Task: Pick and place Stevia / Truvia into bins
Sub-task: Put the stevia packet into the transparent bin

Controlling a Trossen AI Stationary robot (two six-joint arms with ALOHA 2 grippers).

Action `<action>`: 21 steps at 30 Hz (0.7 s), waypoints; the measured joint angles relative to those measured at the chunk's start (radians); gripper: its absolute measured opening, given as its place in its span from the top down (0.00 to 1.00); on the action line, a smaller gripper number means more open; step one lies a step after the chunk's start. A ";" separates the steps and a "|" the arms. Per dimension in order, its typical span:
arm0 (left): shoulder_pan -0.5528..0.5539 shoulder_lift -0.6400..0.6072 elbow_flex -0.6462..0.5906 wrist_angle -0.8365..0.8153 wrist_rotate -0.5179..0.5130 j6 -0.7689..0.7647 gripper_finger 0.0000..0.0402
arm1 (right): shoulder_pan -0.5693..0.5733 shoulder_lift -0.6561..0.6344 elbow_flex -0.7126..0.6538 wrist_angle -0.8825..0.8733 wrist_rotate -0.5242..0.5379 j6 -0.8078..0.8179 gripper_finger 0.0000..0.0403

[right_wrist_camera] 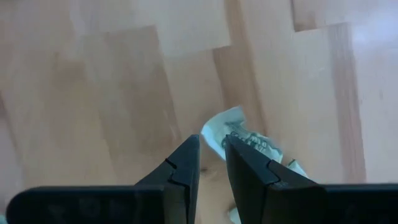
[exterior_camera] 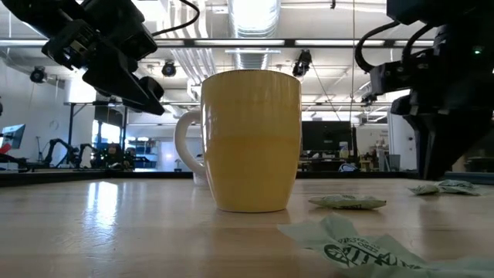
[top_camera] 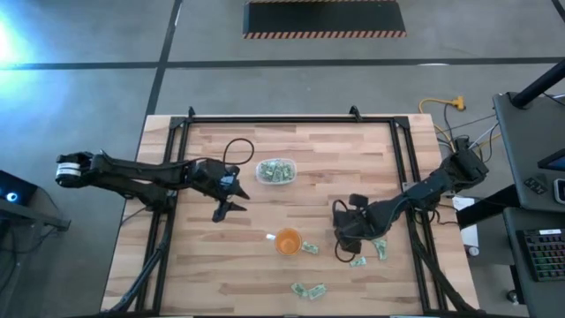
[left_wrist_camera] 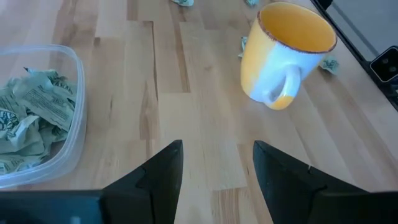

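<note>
The clear tub (top_camera: 275, 171) stands on the table's far middle and holds several pale green sachets (left_wrist_camera: 31, 112). Loose sachets lie near the orange cup (top_camera: 288, 240): one beside it (top_camera: 309, 248), one toward the near edge (top_camera: 308, 289), two on the right (top_camera: 380, 249). My right gripper (top_camera: 342, 253) points down at a crumpled sachet (right_wrist_camera: 249, 143) on the wood. Its fingers are a narrow gap apart, with the sachet's end at the tips. My left gripper (top_camera: 228, 208) hovers open above the table, left of the tub and cup, holding nothing. My right gripper (right_wrist_camera: 212, 146) comes from above, pointing down, with a fingertip (right_wrist_camera: 239, 155) on either side of the sachet's end (right_wrist_camera: 214, 134). The sachet lies on the table. Whether the tips touch it, I cannot tell.
The orange cup (left_wrist_camera: 286, 53), yellow outside with a handle, stands between the two grippers. Its handle points left. Black frame rails (top_camera: 172, 168) run along the table's left, far and right sides. Bare wood (top_camera: 221, 274) lies on the near left.
</note>
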 joint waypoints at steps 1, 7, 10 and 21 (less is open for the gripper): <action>0.000 0.000 0.000 0.000 0.000 0.000 0.56 | 0.000 0.000 0.000 0.000 -0.003 -0.013 0.83; 0.000 0.000 0.000 -0.004 0.000 0.001 0.56 | 0.000 0.005 -0.010 0.000 -0.004 -0.031 0.83; 0.000 0.000 0.000 -0.005 0.001 0.002 0.56 | 0.000 0.014 -0.026 -0.001 -0.004 -0.032 0.83; 0.000 0.000 0.000 -0.005 0.001 0.002 0.56 | 0.000 0.047 -0.047 0.003 0.020 -0.031 0.83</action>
